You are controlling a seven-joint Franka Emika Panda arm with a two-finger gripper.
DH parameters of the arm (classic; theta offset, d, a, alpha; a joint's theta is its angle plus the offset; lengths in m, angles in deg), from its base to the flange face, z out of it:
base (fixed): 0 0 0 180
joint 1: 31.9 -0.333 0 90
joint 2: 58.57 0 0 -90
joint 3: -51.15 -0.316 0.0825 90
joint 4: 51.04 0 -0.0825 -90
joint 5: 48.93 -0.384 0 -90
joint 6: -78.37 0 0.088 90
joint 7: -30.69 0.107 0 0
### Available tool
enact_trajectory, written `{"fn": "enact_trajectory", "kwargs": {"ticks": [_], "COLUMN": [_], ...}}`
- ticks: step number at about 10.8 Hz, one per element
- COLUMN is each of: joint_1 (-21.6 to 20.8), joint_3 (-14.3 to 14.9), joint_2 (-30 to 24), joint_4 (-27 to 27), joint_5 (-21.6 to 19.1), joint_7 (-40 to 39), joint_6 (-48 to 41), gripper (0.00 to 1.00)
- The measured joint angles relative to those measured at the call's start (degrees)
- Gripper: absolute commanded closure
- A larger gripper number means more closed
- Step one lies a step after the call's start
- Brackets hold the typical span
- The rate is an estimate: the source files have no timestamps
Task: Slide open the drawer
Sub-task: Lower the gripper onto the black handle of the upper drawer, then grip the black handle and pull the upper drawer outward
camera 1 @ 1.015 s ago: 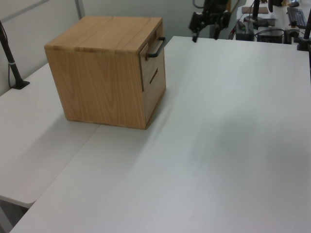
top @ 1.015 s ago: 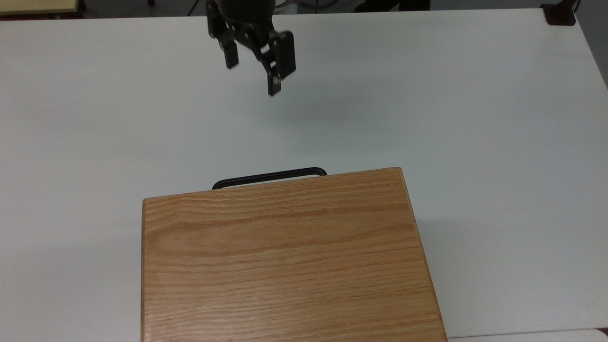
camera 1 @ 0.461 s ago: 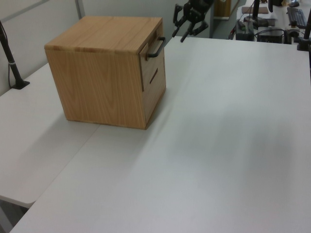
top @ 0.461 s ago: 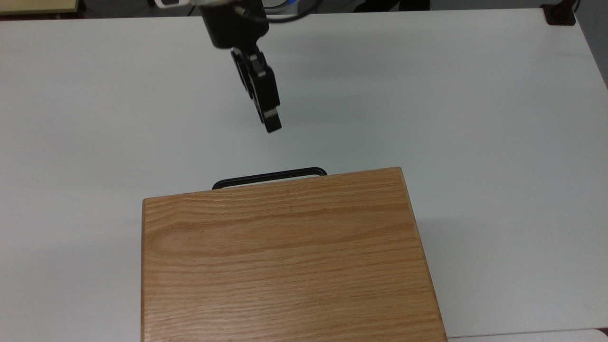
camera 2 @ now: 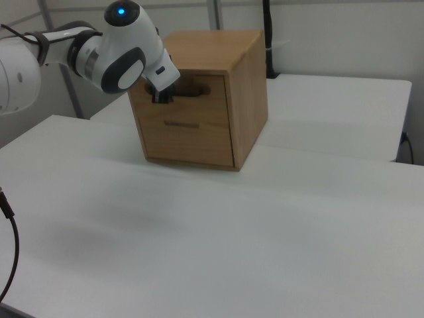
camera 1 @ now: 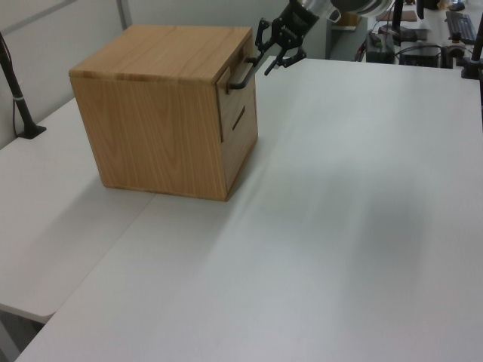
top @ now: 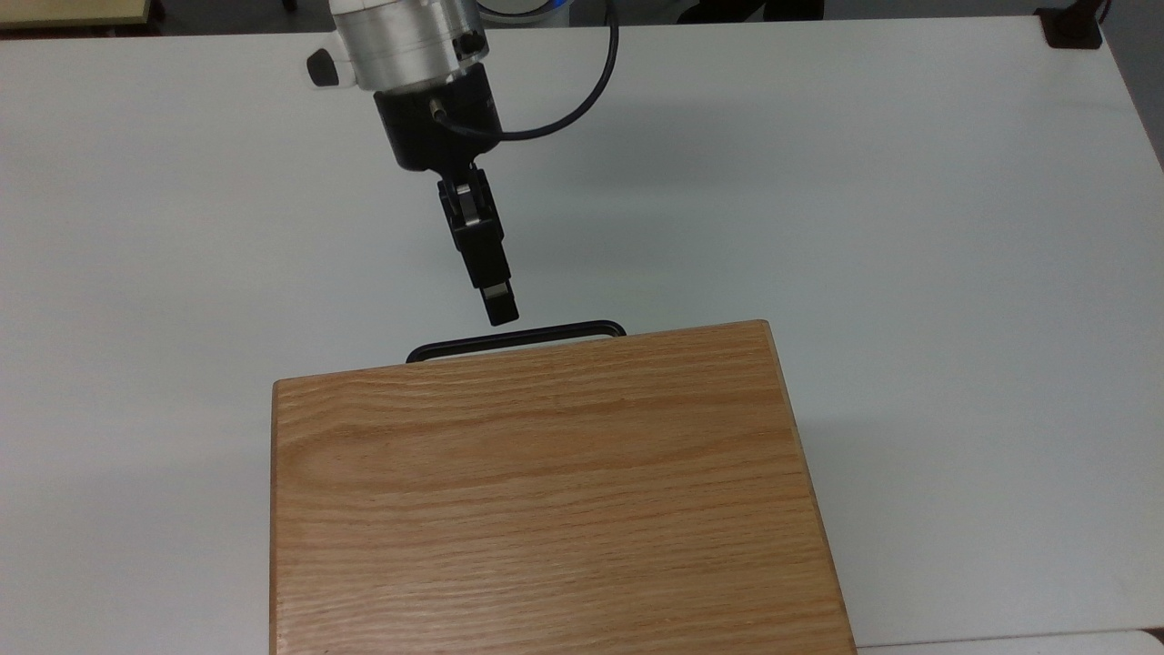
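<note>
Drawer (camera 1: pixel 240 90): was closed, flush in the box (top: pixel 546 491).
Handle (top: pixel 516 338): black bar, free.
Gripper (camera 1: pixel 273 54): just beside the handle, not touching; jaws were part open.

Broad white rectangular tables (camera 1: pixel 339 226) stood pushed together under even, soft light. A black clamp post (camera 1: pixel 15 90) rose at the left view's left, before a pale grey partition wall (camera 1: pixel 60 34).
</note>
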Motion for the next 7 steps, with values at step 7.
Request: {"fn": "enact_trajectory", "kwargs": {"ticks": [7], "joint_1": [0.39], "joint_3": [0.04], "joint_2": [4.48], "joint_4": [-4.27], "joint_5": [-0.01], "joint_7": [2.19], "joint_6": [0.36], "gripper": [0.71]}}
